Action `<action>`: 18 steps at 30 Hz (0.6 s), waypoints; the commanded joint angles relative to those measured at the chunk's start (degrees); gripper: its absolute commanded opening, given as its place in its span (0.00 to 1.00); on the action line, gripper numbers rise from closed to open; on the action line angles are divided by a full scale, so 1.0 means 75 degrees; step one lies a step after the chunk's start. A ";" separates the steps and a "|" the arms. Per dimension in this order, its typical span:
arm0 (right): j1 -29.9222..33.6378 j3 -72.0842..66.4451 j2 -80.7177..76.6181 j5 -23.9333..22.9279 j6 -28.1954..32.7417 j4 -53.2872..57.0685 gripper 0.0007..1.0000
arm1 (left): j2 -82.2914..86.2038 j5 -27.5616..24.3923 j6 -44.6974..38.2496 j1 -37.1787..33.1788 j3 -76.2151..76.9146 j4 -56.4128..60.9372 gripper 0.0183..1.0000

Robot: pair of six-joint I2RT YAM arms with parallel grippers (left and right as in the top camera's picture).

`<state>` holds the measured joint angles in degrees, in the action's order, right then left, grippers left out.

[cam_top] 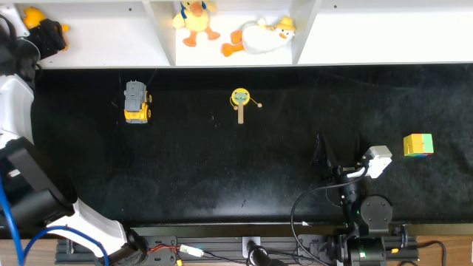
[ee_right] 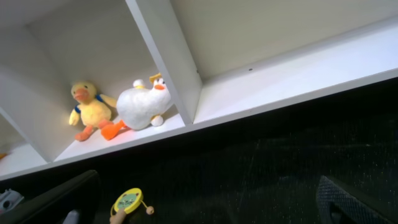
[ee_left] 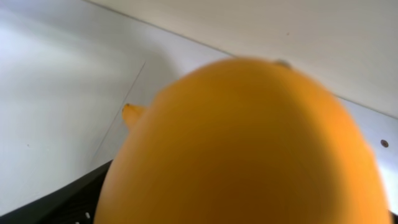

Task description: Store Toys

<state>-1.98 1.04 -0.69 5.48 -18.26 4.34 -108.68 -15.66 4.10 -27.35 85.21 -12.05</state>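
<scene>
In the left compartment of the shelf (cam_top: 369, 29), along the table's far edge: one yellow toy (cam_top: 32, 15), rounded, with orange parts. Its body sits close against the left wrist camera (ee_left: 249, 143). The left gripper (cam_top: 46, 34) is inside the same compartment, right against the toy. Whether its jaws pinch the toy or stand off it cannot be told. Judgement: the toy is at its storage place, set deep enough to sit back from the shelf's front lip rather than on it.

Shelf: white, split by upright panels into compartments that open toward the table.
- Left compartment: the yellow toy and the left gripper.
- Middle compartment: yellow duck plush (cam_top: 196, 18) and white goose plush (cam_top: 262, 37), just beside each other, both stored.

Table (cam_top: 222, 170): black surface, carrying three loose items, well apart from one another.
- Toy truck (cam_top: 137, 101): yellow and grey, toward the left.
- Rattle drum (cam_top: 240, 100): round head on a wooden handle, near the middle, in front of the middle compartment.
- Coloured cube (cam_top: 417, 145): at the right.

Judgement: none of the three is stored yet, so the task is roughly half done.

Right gripper (cam_top: 336, 151): on the table's right side, near the cube, jaws spread and holding nothing (ee_right: 205, 202). Judgement: it is free for the next pick, and the cube lies closest to it.
</scene>
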 commanded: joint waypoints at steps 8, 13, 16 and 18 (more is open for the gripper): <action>-0.0047 -0.0102 0.0064 -0.0082 -0.0052 -0.0038 1.00 | 0.0787 -0.0152 -0.0554 -0.0009 0.0143 -0.0478 1.00; -0.0047 -0.0102 0.0064 -0.0082 -0.0052 -0.0038 1.00 | 0.1833 0.0344 -0.1125 -0.0082 0.0143 -0.1920 1.00; -0.0047 -0.0102 0.0064 -0.0082 -0.0052 -0.0038 1.00 | 0.2567 0.0437 -0.1588 -0.0108 0.0140 -0.3019 1.00; -0.0047 -0.0102 0.0064 -0.0082 -0.0052 -0.0038 1.00 | 0.2993 0.0452 -0.1757 -0.0108 0.0119 -0.3797 1.00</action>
<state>-1.98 1.04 -0.69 5.50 -18.24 4.34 -91.24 -13.37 -4.56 -27.77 85.25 -36.88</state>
